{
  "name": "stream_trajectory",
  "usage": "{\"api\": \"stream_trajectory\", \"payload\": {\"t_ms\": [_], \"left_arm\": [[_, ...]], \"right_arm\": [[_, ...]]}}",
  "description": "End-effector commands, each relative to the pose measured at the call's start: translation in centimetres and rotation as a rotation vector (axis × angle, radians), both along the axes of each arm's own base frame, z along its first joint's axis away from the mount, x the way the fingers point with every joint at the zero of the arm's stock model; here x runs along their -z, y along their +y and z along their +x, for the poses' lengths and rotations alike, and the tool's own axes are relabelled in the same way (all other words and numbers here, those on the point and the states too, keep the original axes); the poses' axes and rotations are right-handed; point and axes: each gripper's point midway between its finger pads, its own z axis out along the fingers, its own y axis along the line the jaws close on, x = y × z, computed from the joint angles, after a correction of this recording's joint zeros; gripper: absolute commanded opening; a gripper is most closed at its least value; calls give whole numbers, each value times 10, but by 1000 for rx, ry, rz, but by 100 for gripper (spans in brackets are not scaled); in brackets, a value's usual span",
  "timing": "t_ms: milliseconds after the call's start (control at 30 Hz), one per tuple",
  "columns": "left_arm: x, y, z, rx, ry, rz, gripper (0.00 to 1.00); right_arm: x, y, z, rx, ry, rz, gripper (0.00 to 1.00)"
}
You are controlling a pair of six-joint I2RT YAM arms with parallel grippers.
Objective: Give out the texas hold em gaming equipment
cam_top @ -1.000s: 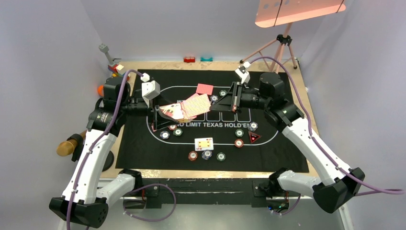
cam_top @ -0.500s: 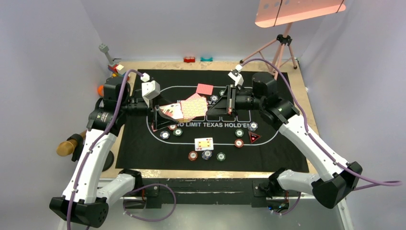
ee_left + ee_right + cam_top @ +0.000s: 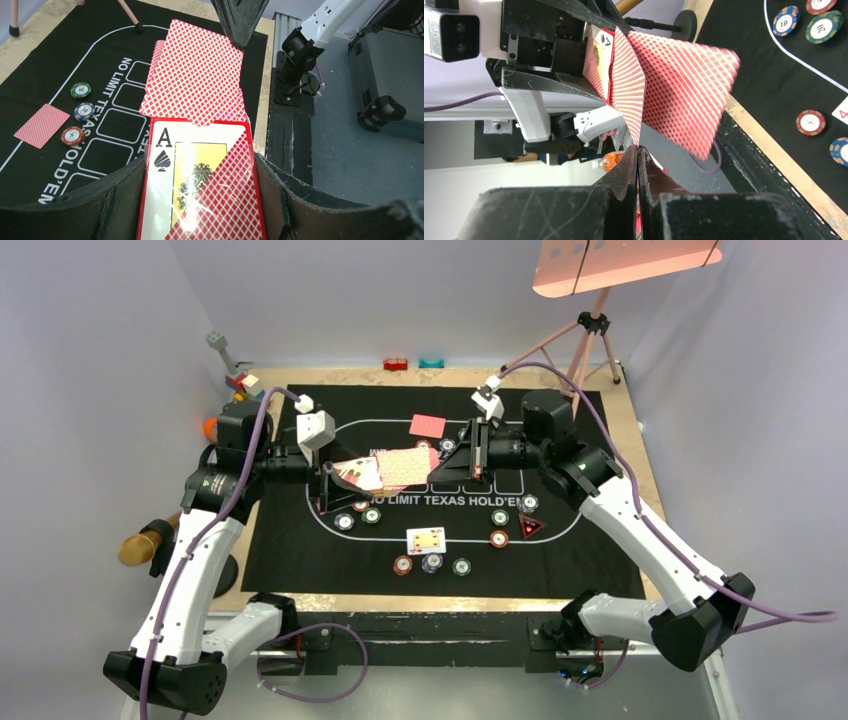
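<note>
While I watch from above, the left gripper (image 3: 345,483) at centre left clasps a card pack (image 3: 362,472); the right gripper (image 3: 437,466) pinches a diamond-patterned red-backed card (image 3: 405,466) over the black mat (image 3: 300,560) printed "NO LIMIT TEXAS HOLD'EM". Left wrist: the pack's glossy ace-of-spades face fills bottom centre. Right wrist: jaws clenched on the card's edge, centre.

mat (image 3: 50,65) "NO LIMIT TEXAS HOLD'EM", pack (image 3: 190,180) "A"

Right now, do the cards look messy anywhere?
Yes. The cards poking out of the pack in the left gripper are fanned crookedly. The right gripper pinches one corner, but others stick out too.
</note>
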Motion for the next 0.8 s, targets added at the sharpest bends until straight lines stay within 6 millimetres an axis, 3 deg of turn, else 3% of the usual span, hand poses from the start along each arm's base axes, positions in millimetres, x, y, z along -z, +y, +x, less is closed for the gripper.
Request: {"api": "stream_trajectory", "payload": {"t_ms": [0, 367, 500, 667, 767], "left_arm": [[-17, -1, -2, 27, -83, -19, 0], [-16, -1, -2, 33, -76, -22, 0], [-17, -1, -4, 35, -71, -26, 0], [-17, -1, -7, 39, -60, -30, 0], [-17, -1, -10, 44, -57, -32, 0]], "right_arm": [[-18, 12, -6, -55, -32, 49, 0], [-15, 15, -10, -66, -37, 37, 1], [-11, 14, -10, -64, -38, 20, 8], [-1, 12, -12, -66, -35, 3, 9], [2, 10, -14, -67, -30, 4, 20]]}}
